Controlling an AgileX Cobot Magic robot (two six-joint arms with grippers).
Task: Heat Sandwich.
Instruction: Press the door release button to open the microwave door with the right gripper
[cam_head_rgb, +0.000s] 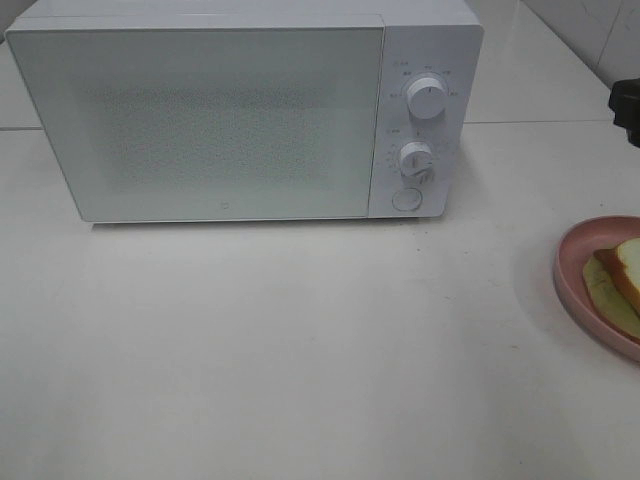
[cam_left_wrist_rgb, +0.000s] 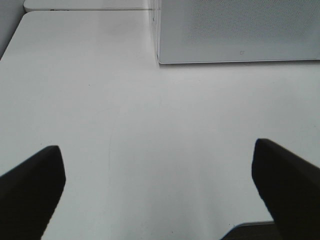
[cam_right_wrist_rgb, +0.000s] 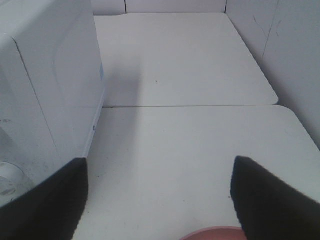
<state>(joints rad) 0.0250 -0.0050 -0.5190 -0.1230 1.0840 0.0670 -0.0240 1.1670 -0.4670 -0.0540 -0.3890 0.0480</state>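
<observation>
The sandwich (cam_head_rgb: 622, 278), white bread with a tan crust and pale filling, lies on a pink plate (cam_head_rgb: 568, 272) at the table's right edge, partly cut off by the exterior view. Behind it stands a white microwave (cam_head_rgb: 200, 120) with its door shut. In the left wrist view my left gripper (cam_left_wrist_rgb: 156, 147) is open over bare table, near the microwave's (cam_left_wrist_rgb: 235, 30) front lower corner. My right gripper (cam_right_wrist_rgb: 160, 161) is also open and empty, beside the microwave's side wall (cam_right_wrist_rgb: 45, 100), with the pink plate's rim (cam_right_wrist_rgb: 210, 232) just below it.
The microwave's panel carries two knobs (cam_head_rgb: 427, 100) (cam_head_rgb: 415, 158) and a round button (cam_head_rgb: 405, 198). A black piece of the right arm (cam_head_rgb: 626, 110) shows at the right edge. White tiled walls (cam_right_wrist_rgb: 295, 65) bound the table to the right and behind.
</observation>
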